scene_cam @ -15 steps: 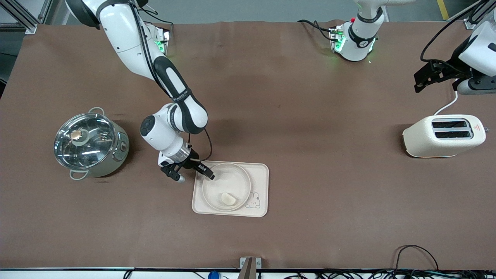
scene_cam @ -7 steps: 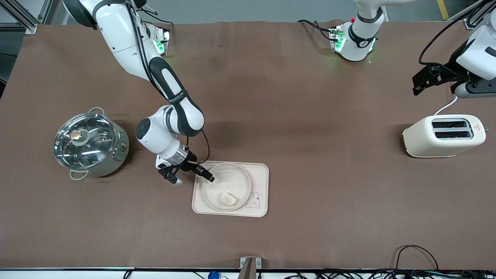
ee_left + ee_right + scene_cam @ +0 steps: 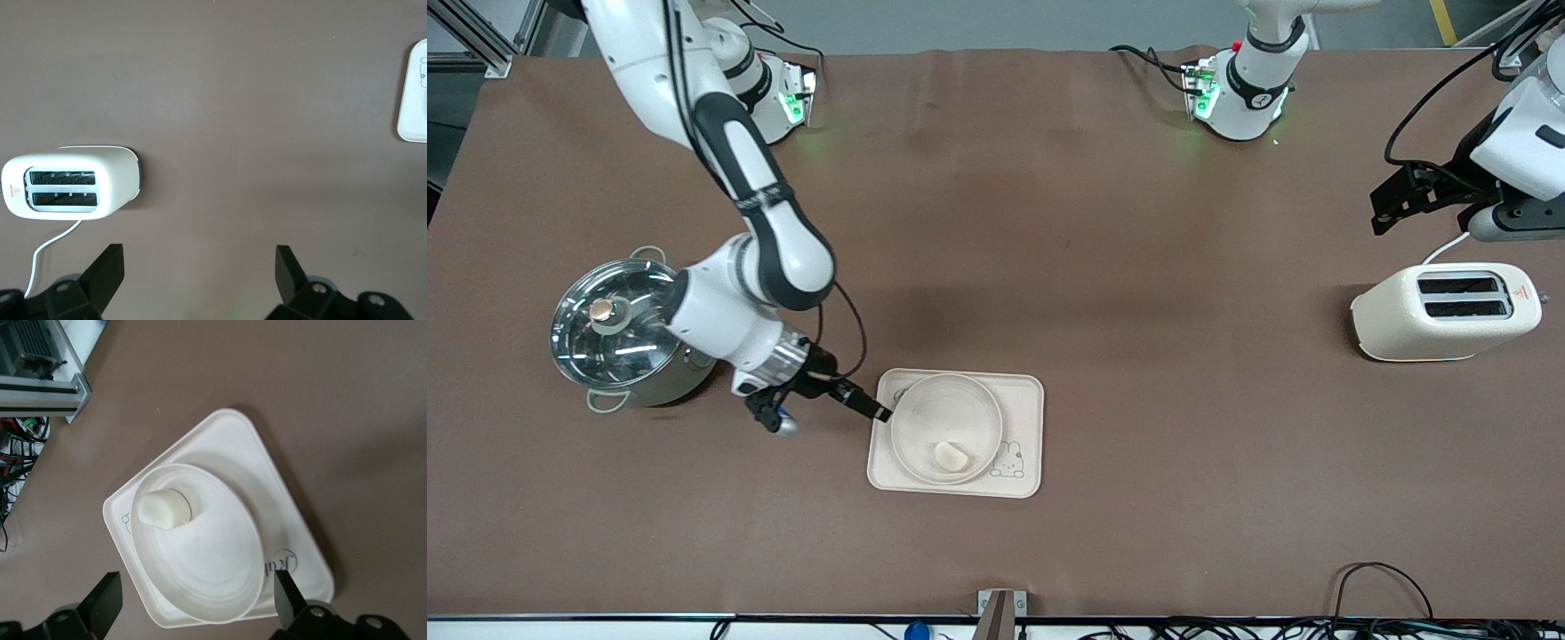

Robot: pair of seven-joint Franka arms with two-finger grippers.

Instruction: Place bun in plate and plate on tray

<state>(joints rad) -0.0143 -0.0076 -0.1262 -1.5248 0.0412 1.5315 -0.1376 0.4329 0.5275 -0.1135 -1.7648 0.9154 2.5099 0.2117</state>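
The bun (image 3: pixel 950 456) lies in the round plate (image 3: pixel 951 411), and the plate sits on the rabbit tray (image 3: pixel 1025 400). My right gripper (image 3: pixel 831 420) is open and empty, raised beside the tray's edge toward the right arm's end of the table, with one fingertip (image 3: pixel 880 414) near the tray's corner. In the right wrist view the bun (image 3: pixel 163 509), plate (image 3: pixel 220 567) and tray (image 3: pixel 283 493) show between its spread fingers (image 3: pixel 197 600). My left gripper (image 3: pixel 1423 200) is open and empty, up over the bare table by the toaster, and waits (image 3: pixel 200 267).
A steel pot with a glass lid (image 3: pixel 631 329) stands just past my right arm's wrist. A cream two-slot toaster (image 3: pixel 1445 311) with a white cord stands at the left arm's end and also shows in the left wrist view (image 3: pixel 67 187).
My right gripper has drawn away from the plate's rim toward the pot, staying open. The plate, bun and tray have stayed put. The left gripper has barely shifted.
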